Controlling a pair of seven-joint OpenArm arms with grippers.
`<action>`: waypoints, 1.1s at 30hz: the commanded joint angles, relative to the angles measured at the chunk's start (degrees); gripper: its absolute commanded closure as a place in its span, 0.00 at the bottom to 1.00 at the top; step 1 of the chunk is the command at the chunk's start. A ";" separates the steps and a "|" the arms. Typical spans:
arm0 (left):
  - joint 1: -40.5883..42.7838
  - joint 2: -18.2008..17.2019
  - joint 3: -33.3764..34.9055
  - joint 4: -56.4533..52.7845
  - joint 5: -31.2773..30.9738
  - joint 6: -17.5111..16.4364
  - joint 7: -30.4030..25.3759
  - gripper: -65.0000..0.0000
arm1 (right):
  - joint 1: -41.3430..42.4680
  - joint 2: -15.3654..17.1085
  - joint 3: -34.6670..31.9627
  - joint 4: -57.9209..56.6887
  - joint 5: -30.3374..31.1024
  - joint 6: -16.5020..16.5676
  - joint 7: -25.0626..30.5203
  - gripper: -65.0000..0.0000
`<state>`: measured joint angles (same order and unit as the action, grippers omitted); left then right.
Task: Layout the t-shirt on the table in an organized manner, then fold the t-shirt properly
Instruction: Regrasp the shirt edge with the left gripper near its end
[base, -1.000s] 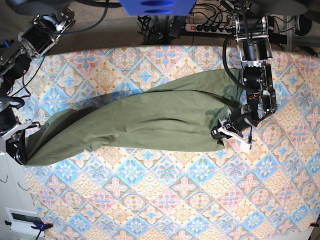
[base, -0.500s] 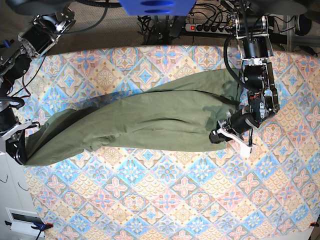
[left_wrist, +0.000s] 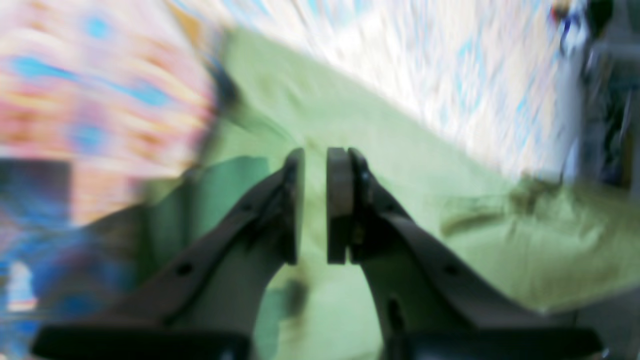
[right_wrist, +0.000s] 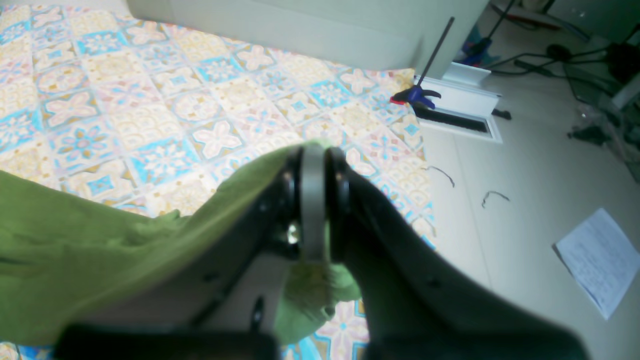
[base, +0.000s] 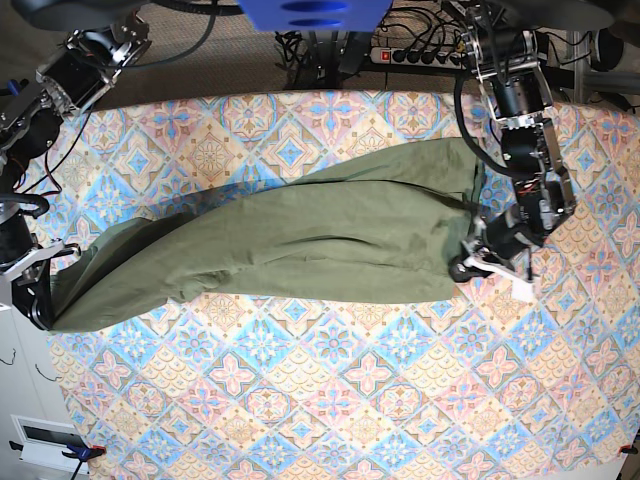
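Two grippers flank the t-shirt (base: 290, 245), which is stretched across the table (base: 330, 400) from 9 to 3 o'clock. The right gripper (right_wrist: 314, 210) is clenched on its 9 o'clock end as an anchor. The left gripper (left_wrist: 315, 205) is slightly parted, gripping nothing, above the 3 o'clock end.

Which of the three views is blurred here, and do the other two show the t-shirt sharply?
The left wrist view is smeared: the table pattern streaks and the t-shirt looks washed out, though the left gripper reads clearly enough. The right wrist view is sharp on the tiles, soft only on the close right gripper. The base view is crisp and evenly lit.
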<state>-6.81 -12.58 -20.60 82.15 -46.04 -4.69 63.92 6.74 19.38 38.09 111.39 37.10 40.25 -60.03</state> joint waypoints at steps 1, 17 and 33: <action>-1.85 -0.56 -0.54 0.71 0.20 -0.37 -0.40 0.86 | 1.04 1.33 0.29 0.74 1.01 -0.25 1.88 0.99; -5.19 -0.30 -0.37 -8.26 6.17 -0.54 -0.67 0.63 | 0.77 1.33 0.29 0.83 1.10 -0.25 1.88 0.99; -4.84 -0.30 3.94 -7.73 1.16 -0.81 -0.32 1.00 | 1.04 1.33 0.20 0.83 1.10 -0.25 1.88 0.99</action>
<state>-10.46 -12.36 -16.62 73.03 -43.70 -5.13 64.05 6.79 19.38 38.06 111.39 37.12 40.25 -60.03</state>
